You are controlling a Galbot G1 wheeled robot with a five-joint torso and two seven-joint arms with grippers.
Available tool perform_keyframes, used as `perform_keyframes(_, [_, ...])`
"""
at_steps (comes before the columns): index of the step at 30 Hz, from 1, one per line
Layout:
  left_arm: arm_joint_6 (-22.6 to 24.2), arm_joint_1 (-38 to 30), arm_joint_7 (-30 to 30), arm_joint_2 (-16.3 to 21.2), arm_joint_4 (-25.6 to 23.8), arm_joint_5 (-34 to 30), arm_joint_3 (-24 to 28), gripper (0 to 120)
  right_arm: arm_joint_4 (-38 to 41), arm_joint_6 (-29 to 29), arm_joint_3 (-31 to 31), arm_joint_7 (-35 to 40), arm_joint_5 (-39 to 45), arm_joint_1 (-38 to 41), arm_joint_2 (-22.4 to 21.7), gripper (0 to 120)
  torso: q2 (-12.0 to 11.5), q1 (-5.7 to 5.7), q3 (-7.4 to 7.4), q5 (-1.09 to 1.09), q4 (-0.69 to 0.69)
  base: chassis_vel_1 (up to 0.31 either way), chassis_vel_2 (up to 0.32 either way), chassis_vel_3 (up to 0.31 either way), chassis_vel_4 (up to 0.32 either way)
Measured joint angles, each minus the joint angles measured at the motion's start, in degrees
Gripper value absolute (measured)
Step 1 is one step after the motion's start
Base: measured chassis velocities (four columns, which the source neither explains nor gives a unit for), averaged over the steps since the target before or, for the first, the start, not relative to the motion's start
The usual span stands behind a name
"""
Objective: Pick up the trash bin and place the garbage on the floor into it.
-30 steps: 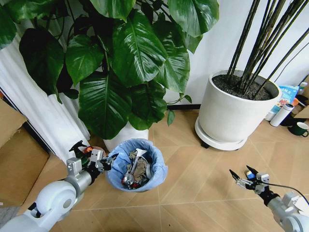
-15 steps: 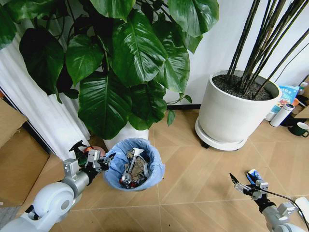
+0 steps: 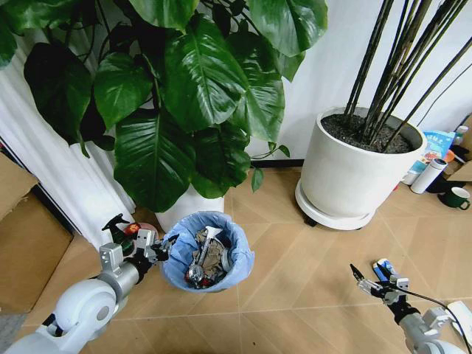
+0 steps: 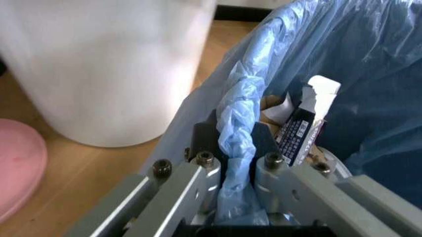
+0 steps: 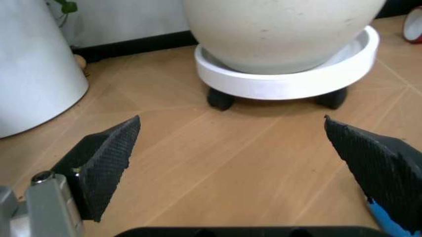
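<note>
The trash bin point(image 3: 240, 259), lined with a crinkly light-blue bag, stands on the wood floor in front of the leafy plant. My left gripper point(image 3: 158, 247) is shut on its near-left rim; the left wrist view shows the fingers point(image 4: 204, 165) pinching the bunched bag edge point(image 4: 238, 113). Garbage point(image 3: 205, 258) fills the bin: paper scraps, a white-topped dark carton point(image 4: 300, 128) and a red bit. My right gripper point(image 3: 366, 271) hangs open low at the right with bare floor between its fingertips point(image 5: 231, 123). A small blue-white piece point(image 3: 383, 266) shows beside one fingertip.
A big white pot point(image 3: 354, 177) on a wheeled saucer stands back right, and the leafy plant's white pot point(image 3: 184, 210) is just behind the bin. A cardboard box point(image 3: 22, 236) is at the left. A white bottle point(image 3: 424, 175) and a dark-green mug point(image 3: 457, 197) sit far right.
My right gripper has drawn back and lower toward the bottom right corner, still open. The left gripper and the bin have stayed together; the picture has shifted slightly.
</note>
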Motion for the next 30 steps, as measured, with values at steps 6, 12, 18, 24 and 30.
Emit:
perform_keyframes(6, [0.02, -0.02, -0.03, -0.01, -0.03, 0.02, 0.09, 1, -0.04, 0.00, -0.08, -0.01, 0.14, 0.14, 0.00, 100, 0.00, 0.00, 0.00, 0.00, 0.00, -0.120, -0.133, 0.129, 0.106])
perform_keyframes(12, [0.03, 0.14, -0.05, -0.12, -0.18, 0.05, 0.10, 1, -0.16, 0.03, -0.11, 0.10, 0.13, 0.14, 0.26, 100, 0.00, 0.00, 0.00, 0.01, -0.01, -0.094, -0.098, 0.105, 0.101])
perform_keyframes(18, [0.05, 0.17, -0.07, -0.50, -0.18, 0.34, 0.39, 1, -0.25, 0.07, -0.22, 0.41, -0.09, 0.03, 0.67, 100, 0.00, 0.00, 0.00, -0.01, 0.00, -0.097, -0.095, 0.117, 0.110])
perform_keyframes(24, [0.06, 0.42, -0.09, -1.27, -0.25, 0.66, 0.52, 1, -1.10, 0.40, -0.30, 1.02, -0.75, 0.32, 1.58, 100, 0.00, 0.00, 0.00, 0.02, -0.02, -0.179, -0.185, 0.173, 0.153])
perform_keyframes(30, [0.06, 0.30, -0.07, -1.60, -0.23, 0.86, 0.59, 1, -2.54, 1.07, -0.87, 1.63, -1.89, 1.34, 2.22, 100, 0.00, -0.01, 0.00, 0.02, 0.00, -0.215, -0.216, 0.220, 0.217])
